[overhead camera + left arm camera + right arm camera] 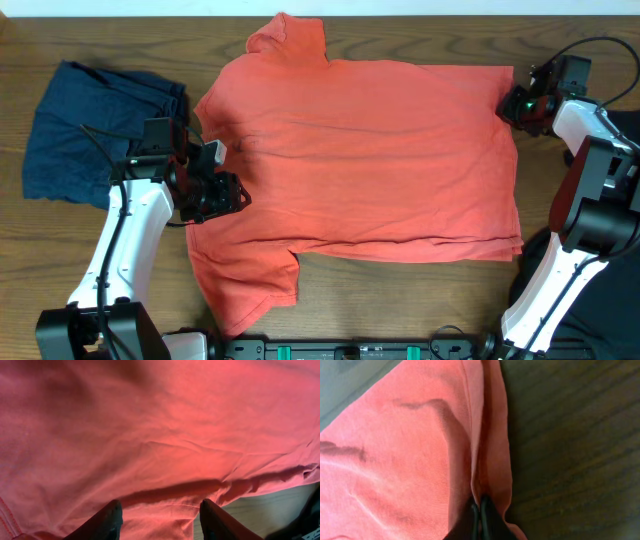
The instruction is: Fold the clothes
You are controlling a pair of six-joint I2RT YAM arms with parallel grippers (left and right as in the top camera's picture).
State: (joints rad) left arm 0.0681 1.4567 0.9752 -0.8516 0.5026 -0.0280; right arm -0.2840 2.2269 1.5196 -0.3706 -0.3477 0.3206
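The coral-red T-shirt (370, 150) lies spread flat on the wooden table, collar toward the left and hem toward the right. My left gripper (235, 195) hovers over the shirt's left edge near the lower sleeve. In the left wrist view the left gripper (161, 505) is open, with only the red cloth (150, 425) beneath it. My right gripper (512, 103) is at the far right corner of the hem. In the right wrist view the right gripper (479, 505) is shut on a raised fold of the shirt's edge (490, 450).
A crumpled navy garment (90, 130) lies at the far left, just behind the left arm. Bare wooden table (400, 300) shows in front of the shirt and to the right of the pinched corner (570, 450).
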